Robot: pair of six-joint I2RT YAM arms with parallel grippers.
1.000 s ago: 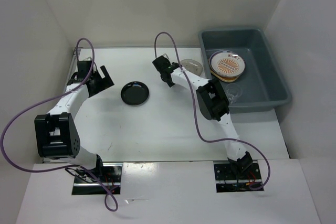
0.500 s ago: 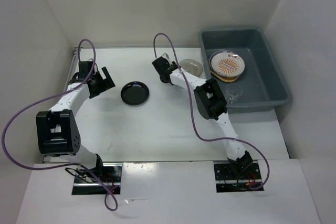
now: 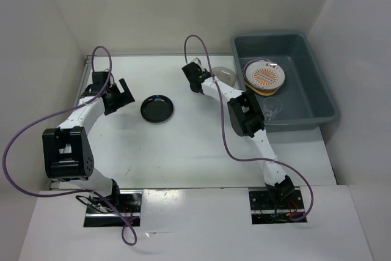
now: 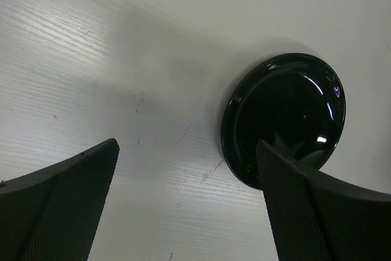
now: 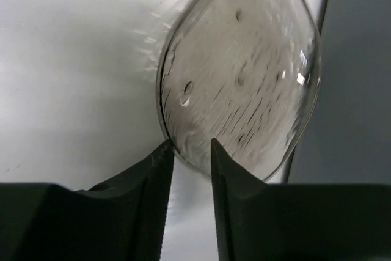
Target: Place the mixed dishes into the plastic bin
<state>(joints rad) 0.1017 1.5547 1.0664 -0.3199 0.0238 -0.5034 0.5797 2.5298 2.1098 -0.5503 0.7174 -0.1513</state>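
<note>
The small smoky translucent dish [image 3: 224, 77] lies on the table just left of the plastic bin [image 3: 330, 99]. My right gripper [image 3: 208, 79] is at its near rim. In the right wrist view the right gripper [image 5: 190, 146] stands narrowly open, the rim of the smoky dish [image 5: 244, 71] between the two fingers, with a gap showing. The small black dish [image 3: 157, 109] sits mid-table. My left gripper [image 3: 124, 92] is wide open to its left. In the left wrist view the left gripper [image 4: 186, 145] holds nothing, and one finger overlaps the black dish [image 4: 281, 111].
Inside the bin lie the white plate with the orange sunburst pattern [image 3: 264, 74] and a clear glass cup [image 3: 273, 107]. The bin's grey wall [image 5: 360, 90] stands close to the right of the smoky dish. White walls enclose the table on three sides.
My right gripper has shifted right onto the smoky dish's rim and its jaws have narrowed. The left arm has barely moved.
</note>
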